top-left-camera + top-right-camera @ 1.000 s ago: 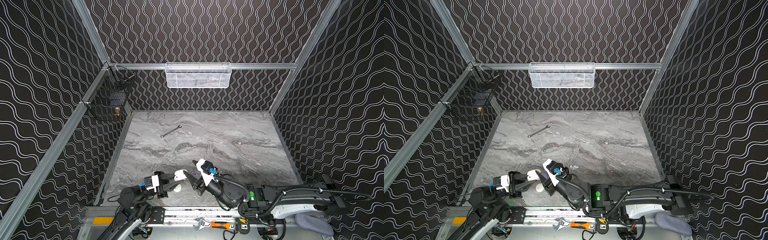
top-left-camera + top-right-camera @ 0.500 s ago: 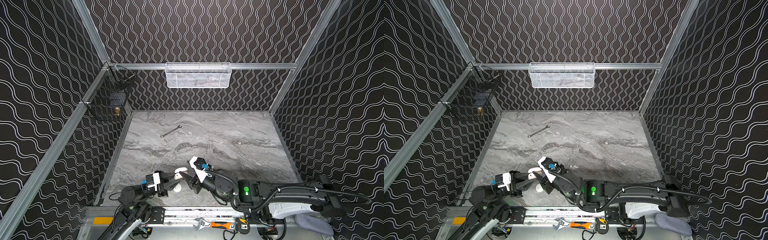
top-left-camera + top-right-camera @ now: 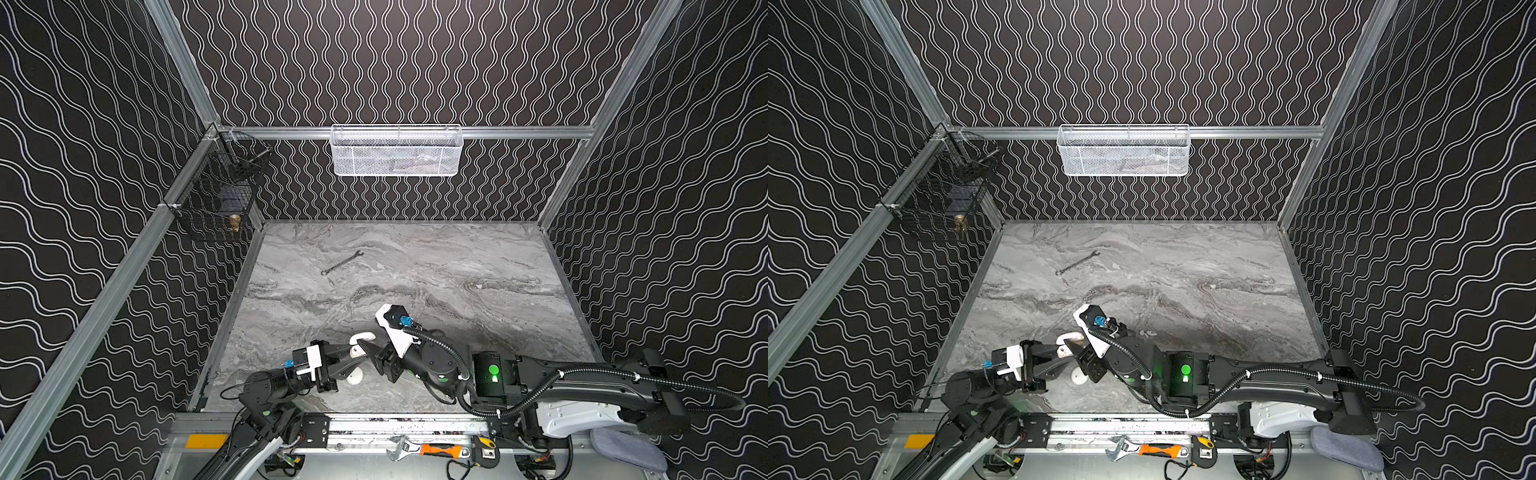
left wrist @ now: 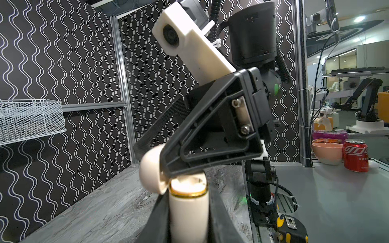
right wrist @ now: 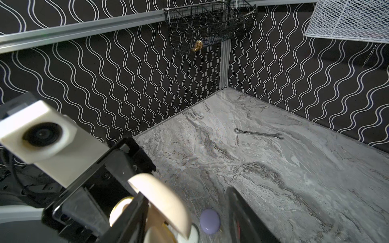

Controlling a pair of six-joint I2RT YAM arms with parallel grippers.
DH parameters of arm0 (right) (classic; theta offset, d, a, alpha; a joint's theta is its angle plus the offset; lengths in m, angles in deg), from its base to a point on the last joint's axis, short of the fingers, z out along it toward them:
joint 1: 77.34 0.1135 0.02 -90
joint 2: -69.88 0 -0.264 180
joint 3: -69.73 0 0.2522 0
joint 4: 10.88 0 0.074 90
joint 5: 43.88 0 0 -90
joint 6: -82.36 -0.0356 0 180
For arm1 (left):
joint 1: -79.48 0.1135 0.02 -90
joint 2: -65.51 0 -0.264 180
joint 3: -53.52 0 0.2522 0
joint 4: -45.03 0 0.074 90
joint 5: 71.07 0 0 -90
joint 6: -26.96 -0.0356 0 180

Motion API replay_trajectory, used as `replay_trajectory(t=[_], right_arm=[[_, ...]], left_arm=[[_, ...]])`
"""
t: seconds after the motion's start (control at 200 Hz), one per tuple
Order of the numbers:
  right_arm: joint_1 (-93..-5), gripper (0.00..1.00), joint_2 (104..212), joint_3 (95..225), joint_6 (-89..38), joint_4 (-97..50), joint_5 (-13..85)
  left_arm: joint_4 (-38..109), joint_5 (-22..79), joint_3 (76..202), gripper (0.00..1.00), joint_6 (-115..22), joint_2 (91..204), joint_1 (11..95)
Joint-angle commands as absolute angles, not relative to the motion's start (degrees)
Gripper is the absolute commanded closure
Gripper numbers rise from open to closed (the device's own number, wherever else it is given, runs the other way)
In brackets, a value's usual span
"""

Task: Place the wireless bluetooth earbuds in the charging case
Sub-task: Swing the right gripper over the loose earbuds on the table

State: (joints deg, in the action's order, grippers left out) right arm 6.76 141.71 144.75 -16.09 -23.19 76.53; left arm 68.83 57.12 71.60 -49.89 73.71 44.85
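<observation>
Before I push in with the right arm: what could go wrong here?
The right hand stands open, one finger at the raised lid of the charging case that the left hand clamps; a push may strain the hinge or twist the case loose. A dropped case could strike the lilac rounded thing on the table nearby.

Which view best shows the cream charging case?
The left wrist view: the gold-rimmed cream charging case is close up, lid open. The right wrist view shows mainly its lid; both top views, a small pale shape.
</observation>
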Motion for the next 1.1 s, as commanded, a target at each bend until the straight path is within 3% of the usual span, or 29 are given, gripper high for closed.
replay_trajectory(t=[0.0, 0.355, 0.566, 0.811, 0.951, 1.096], right_arm=[[6.6, 0.36, 141.8, 146.1, -17.8, -22.9, 78.8], [4.8, 0.12, 139.8, 147.7, -20.2, -28.2, 78.7], [1.8, 0.05, 136.7, 146.6, -21.3, -29.7, 74.5], [-1.5, 0.07, 133.1, 145.2, -24.3, -32.6, 76.5], [-5.6, 0.14, 129.5, 141.2, -30.8, -35.8, 79.7], [-13.3, 0.21, 130.2, 132.8, -39.9, -37.3, 72.9]], left_arm=[[71.5, 59.7, 71.2, 1.0, -50.7, 74.1, 44.7], [72.2, 57.6, 70.2, 1.0, -49.7, 75.8, 44.8], [76.3, 57.2, 69.9, 1.0, -49.6, 83.0, 44.7], [85.2, 58.7, 69.5, 1.0, -48.2, 91.9, 44.8], [84.5, 56.6, 70.0, 1.0, -47.7, 94.8, 44.8], [78.0, 51.0, 70.4, 1.0, -48.1, 95.0, 44.9]])
